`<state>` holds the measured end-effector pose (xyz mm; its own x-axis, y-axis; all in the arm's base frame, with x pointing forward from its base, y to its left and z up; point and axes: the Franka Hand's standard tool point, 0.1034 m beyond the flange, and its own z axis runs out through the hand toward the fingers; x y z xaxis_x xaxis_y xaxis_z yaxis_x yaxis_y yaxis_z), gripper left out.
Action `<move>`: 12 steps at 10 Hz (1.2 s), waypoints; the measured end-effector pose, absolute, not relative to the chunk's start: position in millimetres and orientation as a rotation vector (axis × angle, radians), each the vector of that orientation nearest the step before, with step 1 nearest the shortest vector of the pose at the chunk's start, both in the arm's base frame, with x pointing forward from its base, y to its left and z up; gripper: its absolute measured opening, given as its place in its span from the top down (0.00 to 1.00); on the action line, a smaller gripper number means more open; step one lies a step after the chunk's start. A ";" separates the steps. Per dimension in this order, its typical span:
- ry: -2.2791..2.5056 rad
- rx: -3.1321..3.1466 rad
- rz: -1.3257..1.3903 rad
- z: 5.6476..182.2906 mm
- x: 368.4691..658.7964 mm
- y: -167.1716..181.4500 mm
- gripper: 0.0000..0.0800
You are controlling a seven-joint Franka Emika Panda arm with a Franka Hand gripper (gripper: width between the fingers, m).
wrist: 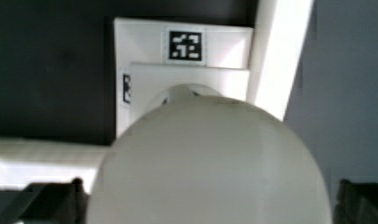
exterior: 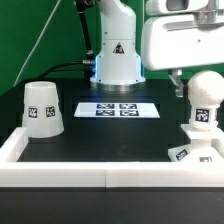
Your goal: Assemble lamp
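The lamp is in three white tagged parts. In the exterior view the shade [exterior: 42, 108] stands wide end down, well to the exterior view's left of the marker board [exterior: 115, 108]. To the exterior view's right of the marker board, the bulb [exterior: 205, 100] stands upright on the base [exterior: 192, 153]. The gripper [exterior: 188, 86] hangs at the bulb's rounded top, and one finger [exterior: 177, 87] shows on the side facing the marker board.

In the wrist view the bulb [wrist: 207, 160] fills the frame between two dark fingertips [wrist: 58, 198], with the base [wrist: 182, 50] beyond it. I cannot tell whether the fingers press the bulb or stand just clear of it.
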<state>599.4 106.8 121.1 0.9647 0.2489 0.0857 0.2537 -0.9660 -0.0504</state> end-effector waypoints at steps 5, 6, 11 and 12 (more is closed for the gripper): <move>-1.125 -2.918 -0.126 121.4 602.3 106.3 0.13; -1.204 -2.889 -0.124 120.5 601.1 107.2 0.13; -1.562 -2.732 -0.115 118.6 600.1 103.1 0.28; -1.556 -2.735 -0.115 118.6 600.1 103.1 0.28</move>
